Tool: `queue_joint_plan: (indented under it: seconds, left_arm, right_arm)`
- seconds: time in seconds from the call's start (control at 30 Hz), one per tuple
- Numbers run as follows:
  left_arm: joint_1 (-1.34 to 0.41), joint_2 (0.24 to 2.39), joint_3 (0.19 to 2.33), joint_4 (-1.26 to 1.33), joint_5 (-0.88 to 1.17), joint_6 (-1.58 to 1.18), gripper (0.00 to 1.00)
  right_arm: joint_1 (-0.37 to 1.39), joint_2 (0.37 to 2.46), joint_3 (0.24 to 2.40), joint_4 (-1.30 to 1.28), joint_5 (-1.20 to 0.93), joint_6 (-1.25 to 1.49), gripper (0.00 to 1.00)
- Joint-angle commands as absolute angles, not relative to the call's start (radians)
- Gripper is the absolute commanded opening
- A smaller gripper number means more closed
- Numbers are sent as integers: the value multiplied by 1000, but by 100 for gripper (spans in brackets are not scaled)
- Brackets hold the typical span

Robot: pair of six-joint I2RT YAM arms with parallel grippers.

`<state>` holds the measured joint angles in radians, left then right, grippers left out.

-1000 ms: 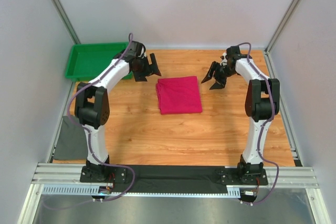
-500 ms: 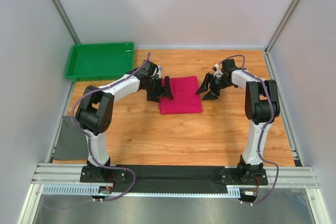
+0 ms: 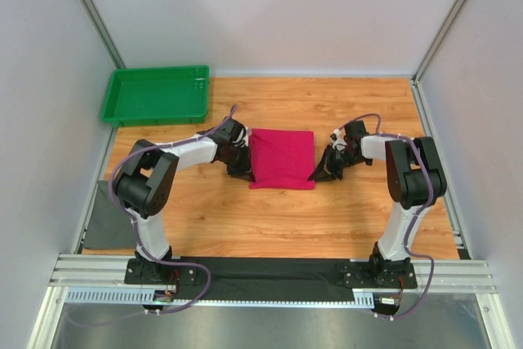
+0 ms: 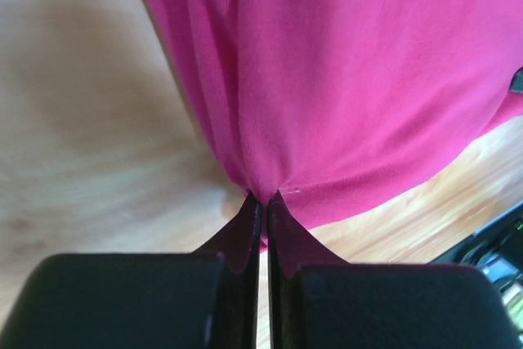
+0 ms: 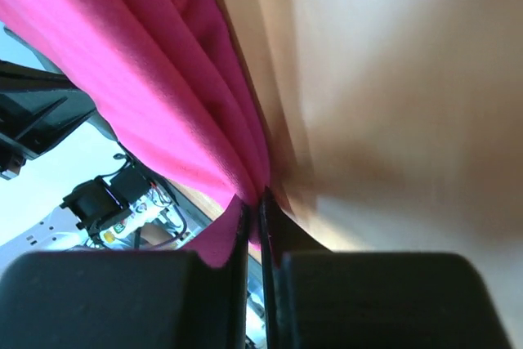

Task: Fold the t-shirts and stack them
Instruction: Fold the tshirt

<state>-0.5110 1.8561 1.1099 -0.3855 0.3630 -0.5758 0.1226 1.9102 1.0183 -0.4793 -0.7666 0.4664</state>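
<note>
Folded magenta-pink fabric t-shirt (image 3: 283, 158) pinched by left gripper (image 3: 245, 171) at 8 o'clock, right gripper (image 3: 320, 173) at 4; drag both evenly along the table, then release.

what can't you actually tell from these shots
- Top view: how many layers the folded t-shirt has. Only its top face shows.
- Left wrist view: how much cloth the left gripper pinches. Its shut fingers hide it.
- Right wrist view: the same for the right gripper. The table is blurred.
- Top view: what the grey sheet is. It lies partly behind the left arm.
</note>
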Motion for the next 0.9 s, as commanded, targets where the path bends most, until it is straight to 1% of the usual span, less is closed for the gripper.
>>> queue_joint_plan:
  seconds: [0.0, 0.07, 0.1, 0.13, 0.17, 0.2, 0.27, 0.3, 0.37, 0.4, 0.43, 0.47, 0.53, 0.57, 0.63, 0.67, 0.77, 0.87]
  left_arm:
    - [-555, 1743, 1033, -390, 353, -578, 0]
    - [-594, 1653, 953, -406, 354, -597, 0]
    - [-604, 1619, 922, -411, 356, -612, 0]
    - [-612, 1585, 863, -416, 356, -618, 2]
    - [-618, 1509, 835, -434, 353, -623, 28]
    - [-618, 1473, 810, -449, 348, -627, 40]
    - [-617, 1398, 793, -494, 289, -601, 60]
    - [-612, 1341, 799, -520, 270, -586, 64]
    - [-592, 1306, 831, -505, 241, -548, 65]
    - [-559, 1315, 848, -494, 233, -539, 64]
    - [-542, 1333, 891, -486, 235, -525, 62]
    - [-522, 1386, 917, -465, 244, -497, 57]
    - [-492, 1454, 1004, -439, 258, -463, 54]
    - [-488, 1526, 1034, -416, 258, -437, 54]
    - [-480, 1604, 1139, -408, 290, -411, 58]
    - [-480, 1685, 1181, -432, 299, -379, 61]
    - [-479, 1816, 1319, -483, 324, -344, 62]
    - [-479, 1865, 1376, -489, 318, -324, 62]
  right_arm:
    - [135, 1751, 881, -434, -746, 515, 2]
    - [141, 1674, 815, -472, -733, 535, 3]
    - [141, 1592, 751, -491, -730, 538, 7]
    - [143, 1547, 727, -535, -720, 537, 11]
    - [140, 1502, 709, -566, -706, 535, 21]
    - [140, 1427, 703, -598, -686, 528, 41]
    - [138, 1376, 730, -661, -638, 506, 54]
    - [138, 1365, 751, -672, -617, 474, 62]
    - [132, 1390, 839, -678, -577, 442, 64]
    - [129, 1441, 874, -675, -569, 433, 64]
    - [124, 1471, 902, -657, -560, 422, 63]
    - [120, 1535, 961, -643, -560, 420, 62]
    - [120, 1597, 1021, -623, -563, 417, 61]
    - [120, 1623, 1075, -617, -563, 411, 60]
    - [120, 1698, 1124, -615, -568, 402, 60]
    - [120, 1736, 1159, -617, -566, 390, 60]
    - [120, 1779, 1199, -621, -561, 371, 60]
    - [120, 1824, 1230, -627, -565, 365, 60]
